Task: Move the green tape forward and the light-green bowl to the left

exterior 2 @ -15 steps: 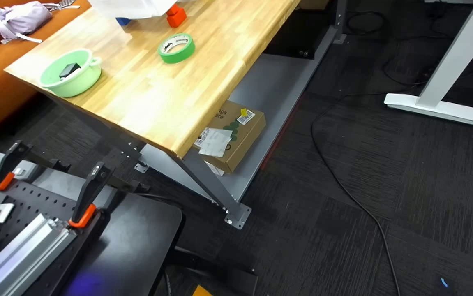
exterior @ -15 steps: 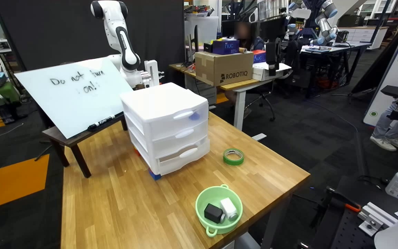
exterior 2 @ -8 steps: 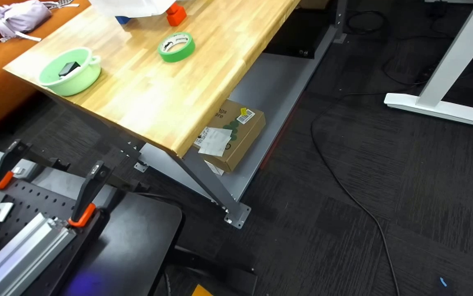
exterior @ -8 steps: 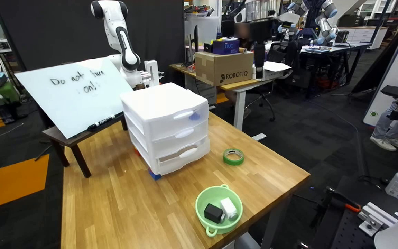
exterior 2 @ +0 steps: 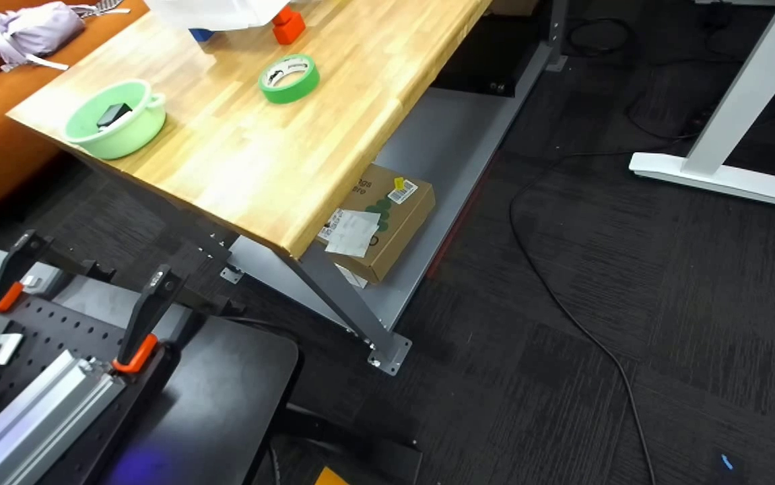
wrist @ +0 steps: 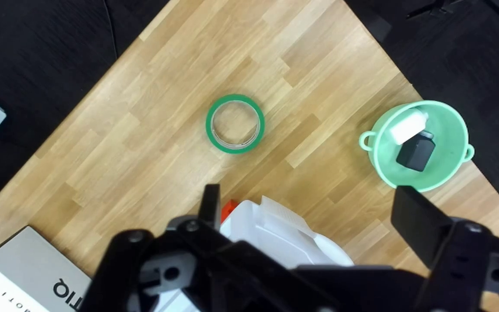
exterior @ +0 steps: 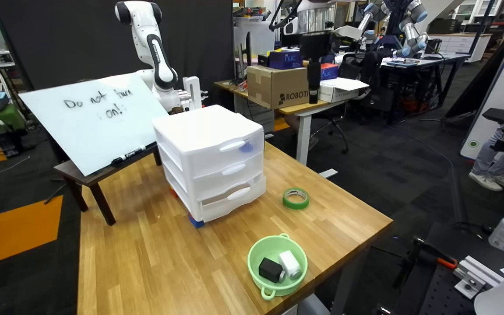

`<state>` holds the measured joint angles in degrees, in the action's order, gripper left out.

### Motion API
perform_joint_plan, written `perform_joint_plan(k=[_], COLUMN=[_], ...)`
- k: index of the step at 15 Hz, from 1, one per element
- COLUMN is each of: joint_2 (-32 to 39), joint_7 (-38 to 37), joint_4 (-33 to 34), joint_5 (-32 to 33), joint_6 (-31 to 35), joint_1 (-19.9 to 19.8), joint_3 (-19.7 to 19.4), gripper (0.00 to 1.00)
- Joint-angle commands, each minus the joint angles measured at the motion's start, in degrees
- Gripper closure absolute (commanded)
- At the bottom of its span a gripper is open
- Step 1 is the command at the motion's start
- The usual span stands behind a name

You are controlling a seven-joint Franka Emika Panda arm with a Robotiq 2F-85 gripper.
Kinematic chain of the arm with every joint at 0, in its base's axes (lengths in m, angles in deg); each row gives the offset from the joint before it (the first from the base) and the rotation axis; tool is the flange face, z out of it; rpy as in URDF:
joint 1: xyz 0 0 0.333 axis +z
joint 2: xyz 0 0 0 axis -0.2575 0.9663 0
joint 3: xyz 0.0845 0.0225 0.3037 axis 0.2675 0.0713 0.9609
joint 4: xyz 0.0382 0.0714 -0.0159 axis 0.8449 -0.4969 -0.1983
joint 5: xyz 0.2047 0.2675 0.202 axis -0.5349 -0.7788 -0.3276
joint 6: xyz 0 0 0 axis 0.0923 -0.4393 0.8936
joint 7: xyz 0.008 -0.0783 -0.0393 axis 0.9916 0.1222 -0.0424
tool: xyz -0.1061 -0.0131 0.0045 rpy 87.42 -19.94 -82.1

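The green tape (wrist: 260,123), a flat ring with an open centre, lies on the wooden table in both exterior views and the wrist view. The light-green bowl (exterior: 252,264) stands upright by the table edge; it holds a black bottle (wrist: 416,152) and a white bottle (wrist: 407,126). My gripper (wrist: 308,188) stands wide open with nothing between its fingers. In an exterior view the black gripper (exterior: 314,89) hangs in the air well above the table. From the wrist camera, the tape appears ahead of the left finger and the bowl beyond the right one.
A white drawer unit (exterior: 210,140) on red and blue blocks (exterior: 196,221) stands beside the tape, its lowest drawer partly pulled out. Behind it leans a whiteboard (exterior: 94,118) with writing. A parked white arm (exterior: 151,48) stands at the back. The table edge (exterior 2: 387,128) runs close to the tape.
In an exterior view, my gripper has travelled left and slightly down through the air. The tape and bowl have stayed in place, and the jaws have not visibly moved.
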<state>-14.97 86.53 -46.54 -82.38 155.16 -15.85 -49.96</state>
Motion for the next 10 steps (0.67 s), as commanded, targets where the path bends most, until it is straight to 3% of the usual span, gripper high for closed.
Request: perform_joint_plan(k=[1, 10], joint_2=[-0.1, 1.0], joint_7=[0.0, -0.5], joint_4=[0.1, 2.9], joint_5=[0.0, 0.0], joint_6=[-0.1, -0.5], joint_1=[-0.7, -1.8], joint_3=[0.7, -0.1], gripper=[0.00, 0.00])
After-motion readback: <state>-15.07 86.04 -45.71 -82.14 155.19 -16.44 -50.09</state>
